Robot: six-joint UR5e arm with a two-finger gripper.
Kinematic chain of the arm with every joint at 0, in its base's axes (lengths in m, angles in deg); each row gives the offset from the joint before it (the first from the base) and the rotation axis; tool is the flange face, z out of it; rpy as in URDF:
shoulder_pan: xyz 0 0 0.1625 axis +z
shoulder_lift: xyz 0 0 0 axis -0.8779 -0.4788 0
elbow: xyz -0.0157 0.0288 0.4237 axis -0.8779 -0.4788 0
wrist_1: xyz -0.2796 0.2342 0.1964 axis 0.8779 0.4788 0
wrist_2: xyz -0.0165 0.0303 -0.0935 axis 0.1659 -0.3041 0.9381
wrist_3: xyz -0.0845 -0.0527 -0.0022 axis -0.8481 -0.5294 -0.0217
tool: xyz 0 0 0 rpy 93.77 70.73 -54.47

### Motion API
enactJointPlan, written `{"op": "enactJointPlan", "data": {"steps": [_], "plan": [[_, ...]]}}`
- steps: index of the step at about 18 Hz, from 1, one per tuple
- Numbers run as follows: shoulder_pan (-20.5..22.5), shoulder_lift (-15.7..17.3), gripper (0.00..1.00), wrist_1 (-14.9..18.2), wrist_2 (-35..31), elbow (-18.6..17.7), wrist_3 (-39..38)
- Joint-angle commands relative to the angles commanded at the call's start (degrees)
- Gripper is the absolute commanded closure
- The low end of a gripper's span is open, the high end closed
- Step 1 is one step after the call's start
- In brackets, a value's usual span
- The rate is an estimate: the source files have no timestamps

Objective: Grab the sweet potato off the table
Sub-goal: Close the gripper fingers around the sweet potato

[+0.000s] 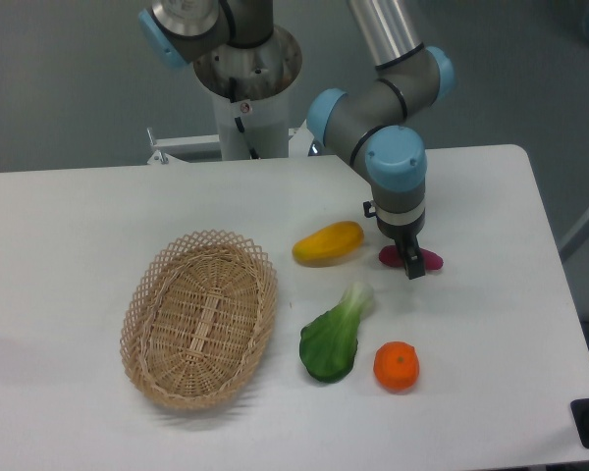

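Sweet potato (428, 258) lies flat on the tabletop (491, 324), just right of the yellow fruit (328, 242) and up from the orange (396, 366), so nothing is lifted yet. My pincer (412, 263) is coming down over its middle, magenta ends showing on either side; whether my fingers have clenched on it I cannot tell from this angle. As I judge it, the approach is still under way, and a firm grip and the lift remain.

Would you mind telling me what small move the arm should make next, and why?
Probably lower the claw further over the sweet potato. The claw is still coming down right over its middle, with magenta ends showing either side, so it seems lined up for the grasp. Whether it is already shut cannot be told.
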Motion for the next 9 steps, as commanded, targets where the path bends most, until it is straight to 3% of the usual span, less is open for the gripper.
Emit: {"op": "enactJointPlan", "data": {"steps": [2,9], "plan": [[0.00,-0.09,0.01,-0.62,0.00,-0.18,-0.09],[0.00,-0.09,0.61,-0.62,-0.09,0.08,-0.18]]}}
